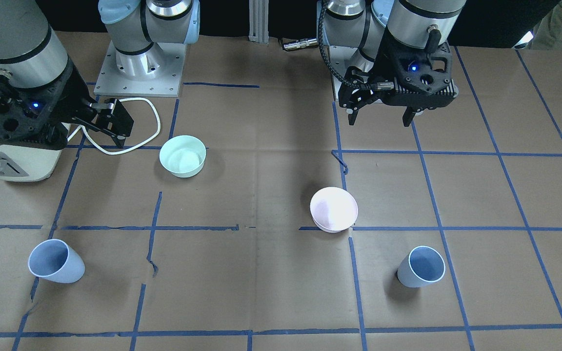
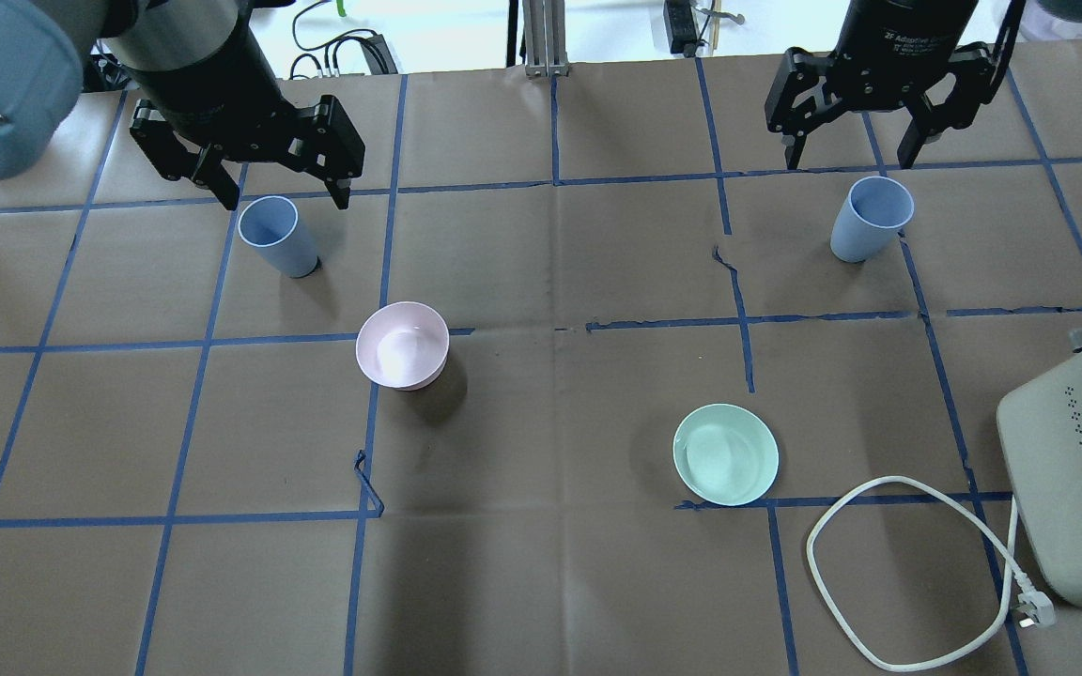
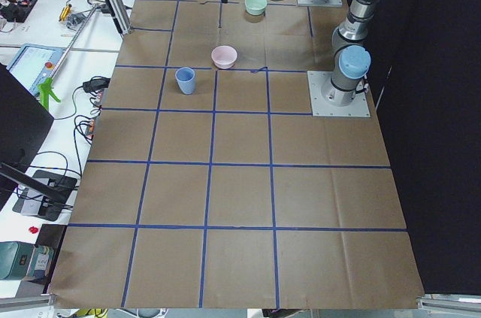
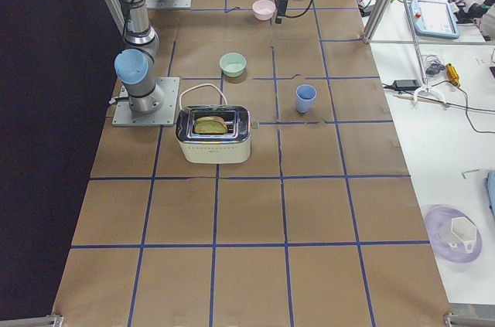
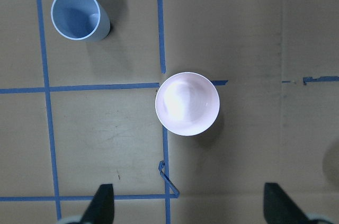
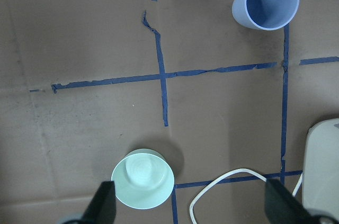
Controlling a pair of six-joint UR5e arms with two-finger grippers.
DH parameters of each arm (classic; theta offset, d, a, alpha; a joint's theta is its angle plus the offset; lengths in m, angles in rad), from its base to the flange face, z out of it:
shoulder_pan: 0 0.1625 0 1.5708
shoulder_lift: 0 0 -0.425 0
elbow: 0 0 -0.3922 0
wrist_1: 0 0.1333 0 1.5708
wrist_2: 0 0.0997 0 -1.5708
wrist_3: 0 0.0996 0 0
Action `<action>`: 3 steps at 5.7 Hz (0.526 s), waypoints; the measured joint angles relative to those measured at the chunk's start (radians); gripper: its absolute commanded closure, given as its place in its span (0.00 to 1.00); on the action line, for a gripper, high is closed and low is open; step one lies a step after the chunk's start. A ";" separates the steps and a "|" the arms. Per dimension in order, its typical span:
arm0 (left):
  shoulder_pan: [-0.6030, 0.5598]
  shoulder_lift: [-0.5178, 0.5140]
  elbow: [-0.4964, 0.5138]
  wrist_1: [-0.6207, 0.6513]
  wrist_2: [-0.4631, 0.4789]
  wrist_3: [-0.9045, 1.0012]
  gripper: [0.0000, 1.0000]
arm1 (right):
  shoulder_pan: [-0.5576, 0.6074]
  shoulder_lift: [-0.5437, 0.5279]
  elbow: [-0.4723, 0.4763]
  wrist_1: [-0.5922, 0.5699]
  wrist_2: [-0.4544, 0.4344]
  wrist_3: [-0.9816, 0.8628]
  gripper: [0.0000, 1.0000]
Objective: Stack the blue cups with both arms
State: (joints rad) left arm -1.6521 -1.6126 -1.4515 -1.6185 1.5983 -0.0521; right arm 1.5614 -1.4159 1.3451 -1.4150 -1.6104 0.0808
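Note:
Two pale blue cups stand upright and far apart on the brown table. One cup (image 2: 278, 237) is on my left side, also seen in the left wrist view (image 5: 79, 15) and the front view (image 1: 421, 267). The other cup (image 2: 870, 218) is on my right side, also seen in the right wrist view (image 6: 266, 0) and the front view (image 1: 56, 261). My left gripper (image 2: 285, 192) (image 1: 379, 121) hangs open and empty high above the table. My right gripper (image 2: 851, 161) (image 1: 115, 124) is also open, empty and high. Neither gripper touches a cup.
A pale pink bowl (image 2: 402, 345) (image 5: 187, 104) stands near the left cup. A mint-green bowl (image 2: 725, 453) (image 6: 143, 178) stands toward the right. A toaster (image 2: 1076, 488) holding toast, with a looped white cable (image 2: 879, 563), is at the right near edge.

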 measured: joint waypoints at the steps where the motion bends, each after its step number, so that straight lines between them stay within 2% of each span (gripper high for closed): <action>1: 0.000 0.000 0.002 -0.001 0.000 -0.001 0.01 | 0.000 -0.007 -0.001 0.000 0.001 0.000 0.00; 3: 0.001 -0.001 0.007 -0.005 -0.001 -0.001 0.01 | -0.005 -0.019 0.006 -0.002 0.001 -0.001 0.00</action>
State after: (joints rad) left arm -1.6515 -1.6132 -1.4445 -1.6238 1.5969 -0.0534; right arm 1.5565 -1.4345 1.3508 -1.4174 -1.6092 0.0799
